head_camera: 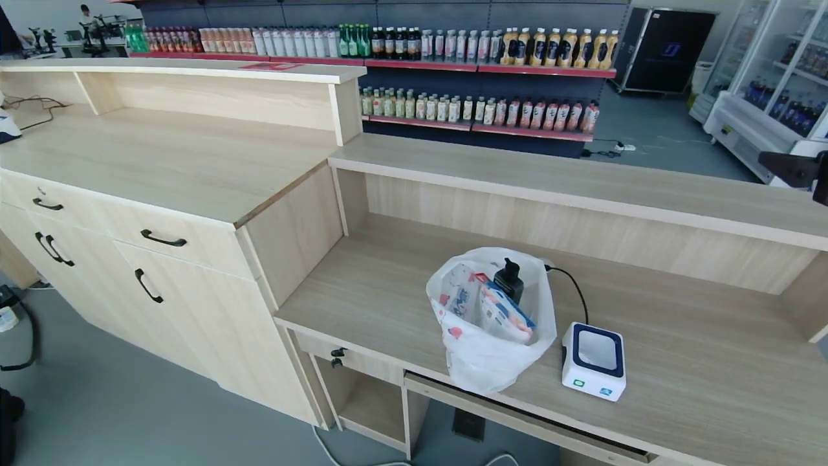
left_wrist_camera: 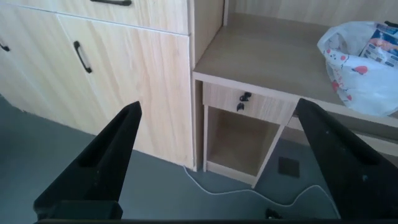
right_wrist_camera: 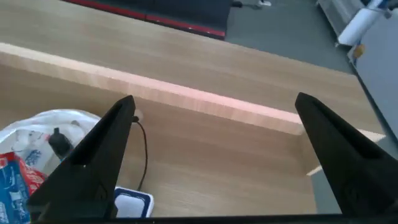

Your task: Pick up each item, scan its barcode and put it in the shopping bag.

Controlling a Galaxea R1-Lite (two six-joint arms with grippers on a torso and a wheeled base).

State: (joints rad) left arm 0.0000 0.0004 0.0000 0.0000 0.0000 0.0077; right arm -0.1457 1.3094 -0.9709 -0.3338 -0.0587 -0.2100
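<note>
- The shopping bag (head_camera: 475,362), white plastic with a printed pattern, stands on the lower counter (head_camera: 679,362) at its front edge, towards the left end. Its mouth is open upwards.
- Inside the bag are a dark pump bottle (head_camera: 509,279), upright at the back, and printed packets (head_camera: 506,316) leaning against each other in front of it.
- The barcode scanner (head_camera: 593,360), a white box with a dark-framed window on top, sits just beside the bag on its right, near the same front edge. Its cable (head_camera: 576,288) runs back behind the bag.
- Progress, as a judgement: every item that shows lies in the bag, so packing looks finished or very nearly so. Whether each one was scanned cannot be told from here. What is left, if anything, would be an item outside these views.
- The left hand (left_wrist_camera: 217,104) is spread wide and grips nothing. It hangs off the counter's left front corner, over the grey floor (left_wrist_camera: 149,186) in front of the cabinet (left_wrist_camera: 137,68), well apart from the bag.
- The right hand (right_wrist_camera: 214,98) is also spread wide and empty. It hovers above the counter towards the back edge, with the bag and scanner below and to one side, touching neither.
</note>
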